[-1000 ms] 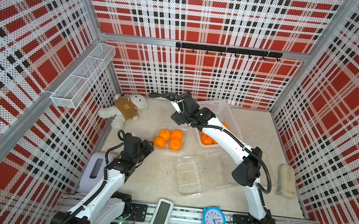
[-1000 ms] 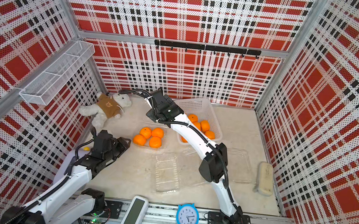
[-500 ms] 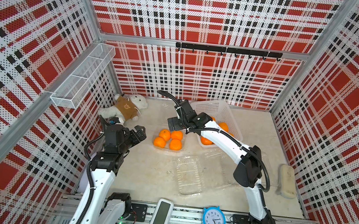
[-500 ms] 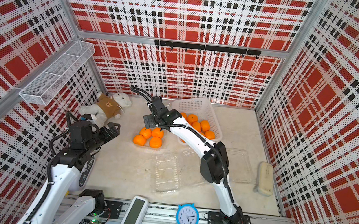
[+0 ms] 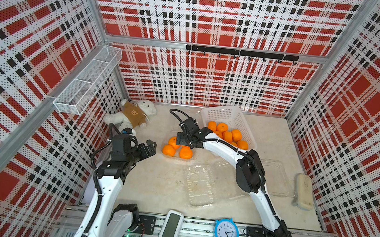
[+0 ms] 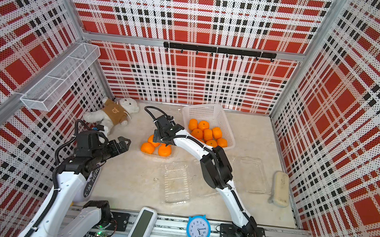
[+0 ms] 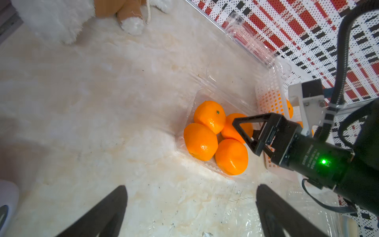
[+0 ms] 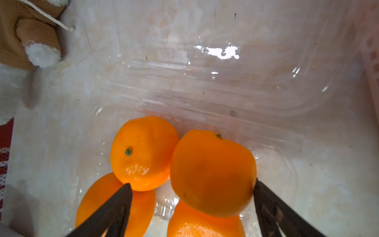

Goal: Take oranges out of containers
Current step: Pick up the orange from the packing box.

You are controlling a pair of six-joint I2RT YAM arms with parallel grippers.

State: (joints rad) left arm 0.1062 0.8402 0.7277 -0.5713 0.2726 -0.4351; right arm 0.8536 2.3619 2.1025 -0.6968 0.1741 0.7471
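Red, white and black plaid panels wall in a pale marbled worktop point(image 5: 152, 183). The right end effector point(image 8: 191, 182) reaches down into an open clear container point(image 8: 283, 162). Its jaws are spread and not clamped. They straddle the topmost orange point(image 8: 211, 172): one finger point(image 8: 266, 201) touches that fruit's edge and the other sits over a neighbouring fruit. Four oranges point(image 7: 201, 141) lie packed together in this container, and the straddled one rides on the others. The container's lid point(image 8: 225, 88) lies open beyond them.

The left end effector point(image 5: 150, 149) hangs over bare worktop just beside that container, on the teddy bear's side. It is released, with its jaws wide, nothing between them, and aimed toward the fruit.

On the container's other side, close by, a white perforated basket point(image 5: 223, 115) holds a heap of more oranges point(image 5: 227, 135). Nearer the front edge lie two empty ones: the middle container point(image 5: 199, 186) and the outer container point(image 5: 274, 177), the latter beyond the right arm.

A white teddy bear point(image 5: 133, 116) in a brown jumper lies in the far corner. A cream block point(image 5: 303, 194) sits by the side wall. On the front rail are a white handheld device point(image 5: 170, 228) and a blue alarm clock point(image 5: 225, 235). A wire shelf point(image 5: 88, 80) and a black hook rail point(image 5: 240, 53) hang on the walls.
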